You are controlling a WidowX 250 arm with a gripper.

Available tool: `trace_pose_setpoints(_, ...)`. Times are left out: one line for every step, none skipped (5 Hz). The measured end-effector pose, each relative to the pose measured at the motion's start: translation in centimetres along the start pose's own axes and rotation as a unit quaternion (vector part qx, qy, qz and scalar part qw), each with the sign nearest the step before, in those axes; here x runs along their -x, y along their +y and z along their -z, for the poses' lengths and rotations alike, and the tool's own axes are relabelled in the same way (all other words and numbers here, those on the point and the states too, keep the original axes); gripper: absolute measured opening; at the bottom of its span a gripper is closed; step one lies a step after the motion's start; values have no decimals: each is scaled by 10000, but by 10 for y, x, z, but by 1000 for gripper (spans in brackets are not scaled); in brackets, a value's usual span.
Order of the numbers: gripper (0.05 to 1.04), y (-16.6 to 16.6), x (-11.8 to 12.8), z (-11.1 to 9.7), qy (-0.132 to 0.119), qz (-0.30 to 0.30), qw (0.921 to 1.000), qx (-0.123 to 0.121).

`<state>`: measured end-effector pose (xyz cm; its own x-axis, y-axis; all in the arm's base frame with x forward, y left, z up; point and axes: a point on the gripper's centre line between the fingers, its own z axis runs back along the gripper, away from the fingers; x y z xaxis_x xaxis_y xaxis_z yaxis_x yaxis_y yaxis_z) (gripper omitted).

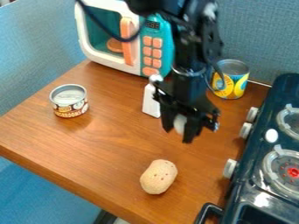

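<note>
While a bottle (151, 101) stands beside it, the gripper (178, 134) pinches a white object (180, 124), seemingly rounded.
Around: microwave (135, 43), stove (245, 192), potato (158, 176), 2 labelled cans (69, 101).

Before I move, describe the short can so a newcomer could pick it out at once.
Find the toy microwave at the back of the wooden table. In front of its left end, near the table's edge, stands the short can. Unlike the taller yellow can, its label is brown and cream.
</note>
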<state>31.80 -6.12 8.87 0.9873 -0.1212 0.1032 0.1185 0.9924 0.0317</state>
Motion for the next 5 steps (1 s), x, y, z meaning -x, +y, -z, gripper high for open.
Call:
trace_pose_setpoints(592, 19, 44, -12, 536, -354, 9971, -412)
trace_pose_setpoints(592, 67, 79, -1, 1385, -710, 9874, -297)
trace_pose_setpoints(592, 99, 84, 9, 1555, -1032, 9824, -55)
trace_pose_setpoints(592, 123, 76, 11, 1394, -1255, 9822, 89)
trace_pose_setpoints(592, 141, 74, 32, 1575, -1431, 9770, 107)
